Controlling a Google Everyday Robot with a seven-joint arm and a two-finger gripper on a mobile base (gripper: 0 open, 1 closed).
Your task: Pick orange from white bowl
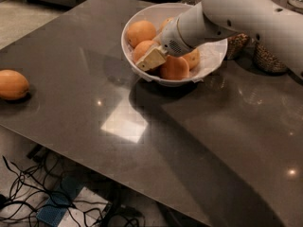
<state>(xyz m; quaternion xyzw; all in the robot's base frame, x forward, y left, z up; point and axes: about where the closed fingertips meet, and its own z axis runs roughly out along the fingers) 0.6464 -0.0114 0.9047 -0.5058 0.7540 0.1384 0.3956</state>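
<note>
The white bowl point(210, 65) stands at the back middle of the dark table and holds several oranges. The largest round orange point(140, 32) lies at the bowl's back left. A smaller orange point(142, 49) lies just in front of it, and another point(174, 68) sits at the front of the bowl. My gripper point(149, 60) reaches down into the bowl from the right. Its cream tip rests against the smaller front-left orange, just below the largest one. The white arm covers the back of the bowl.
An oval, lemon-shaped orange fruit point(13, 84) lies alone near the table's left edge. Glass jars of grain point(266, 57) stand behind the arm at the back right. Cables and a power strip point(57, 207) lie on the floor below the table's front edge.
</note>
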